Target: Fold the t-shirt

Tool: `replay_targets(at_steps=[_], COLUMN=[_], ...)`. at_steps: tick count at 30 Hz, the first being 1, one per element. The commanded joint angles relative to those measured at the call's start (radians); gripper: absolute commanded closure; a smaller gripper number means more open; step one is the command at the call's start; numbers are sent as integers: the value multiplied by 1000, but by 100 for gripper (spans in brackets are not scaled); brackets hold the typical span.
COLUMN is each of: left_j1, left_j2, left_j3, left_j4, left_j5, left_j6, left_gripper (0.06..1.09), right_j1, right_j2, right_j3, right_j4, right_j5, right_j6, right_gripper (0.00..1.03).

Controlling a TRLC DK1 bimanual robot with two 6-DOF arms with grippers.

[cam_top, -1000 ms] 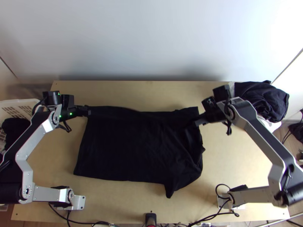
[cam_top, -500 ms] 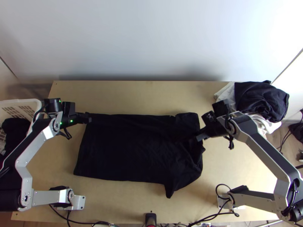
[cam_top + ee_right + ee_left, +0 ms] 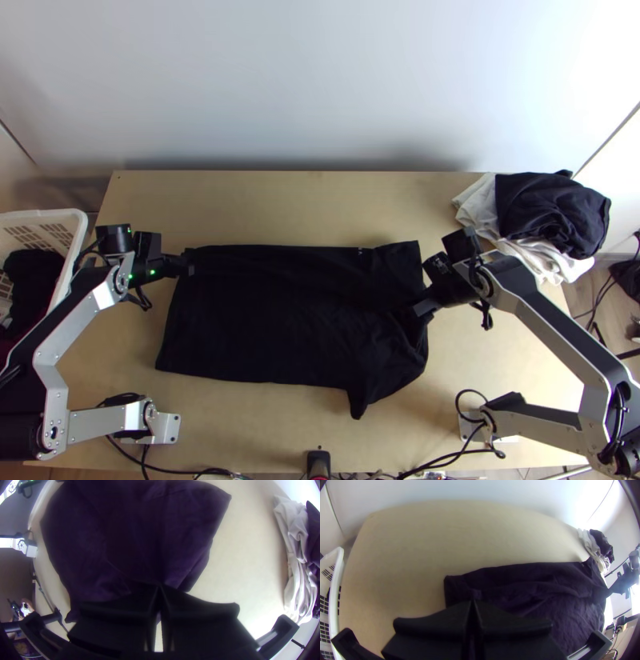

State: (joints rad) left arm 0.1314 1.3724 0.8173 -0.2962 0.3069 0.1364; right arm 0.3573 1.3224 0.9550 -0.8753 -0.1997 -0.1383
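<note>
Between the left pincer (image 3: 189,266) and the right pincer (image 3: 422,307), a black t-shirt (image 3: 280,312) lies spread out on the wooden surface (image 3: 320,208). The left pincer is closed, with the tips of its flat fingers (image 3: 430,623) together, and it has hold of the shirt near a far corner. The right pincer is closed too, its fingers (image 3: 113,613) meeting at the tips, and it has hold of the shirt's other side. Small wrinkles run in the cloth beside the right pincer. A pointy bit of the shirt sticks out on the near side of that pincer. Just beside the left pincer, on its outer side, is a white basket (image 3: 78,220) with dark clothes (image 3: 32,280) in it. Farther back than the right pincer sits a pile of black and white clothes (image 3: 548,212).
</note>
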Motion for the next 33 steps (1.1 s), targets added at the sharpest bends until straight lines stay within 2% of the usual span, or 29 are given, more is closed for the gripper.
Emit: replay_targets(at_steps=[1, 10, 33], left_j1=[14, 42, 70], left_j2=[1, 7, 10], left_j3=[-44, -93, -119], left_j4=[9, 11, 14], left_j5=[0, 1, 8], left_j6=[29, 78, 97], left_gripper=[105, 105, 105], right_j1=[8, 11, 11], right_j2=[-8, -15, -43], right_j3=[-50, -82, -102], right_j4=[-1, -1, -42], right_j5=[-1, -1, -26], right_j6=[-1, -3, -12], right_gripper=[100, 100, 100])
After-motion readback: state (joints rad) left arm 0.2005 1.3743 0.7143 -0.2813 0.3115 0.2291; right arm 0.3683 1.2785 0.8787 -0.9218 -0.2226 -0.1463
